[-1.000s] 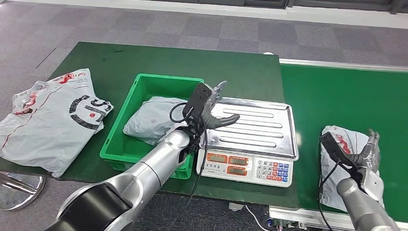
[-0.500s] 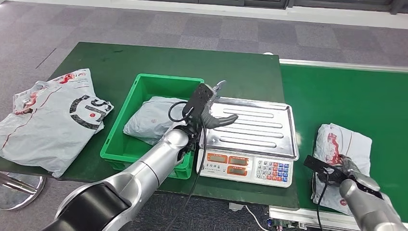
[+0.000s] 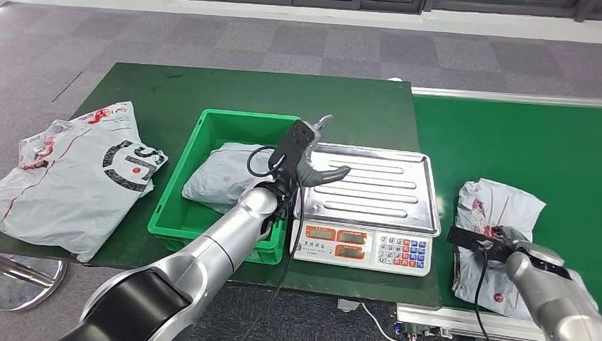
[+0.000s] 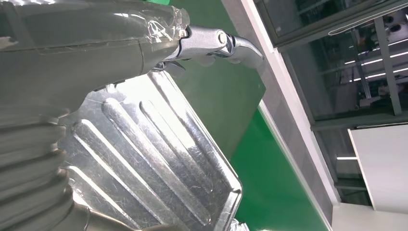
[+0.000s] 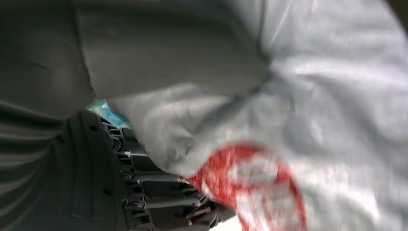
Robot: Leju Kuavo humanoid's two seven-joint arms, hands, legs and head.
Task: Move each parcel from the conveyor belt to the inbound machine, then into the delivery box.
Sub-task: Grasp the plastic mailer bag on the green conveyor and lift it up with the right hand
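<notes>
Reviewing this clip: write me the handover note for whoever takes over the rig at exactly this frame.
Left hand: holds nothing, fingers apart, over the left edge of the scale tray.
Right hand: grips the grey parcel on the conveyor belt; whether it is lifted is unclear.
Done: one grey parcel lies in the green box.
Left: carry the belt parcel to the scale, then into the box. Another large printed bag lies on the table's left.

Bin (image 3: 186, 213) sits left of scale (image 3: 369, 206), w/ a bag (image 3: 220, 177) in it. Another bag (image 3: 497, 213) lies on belt (image 3: 511, 142), right of scale.
</notes>
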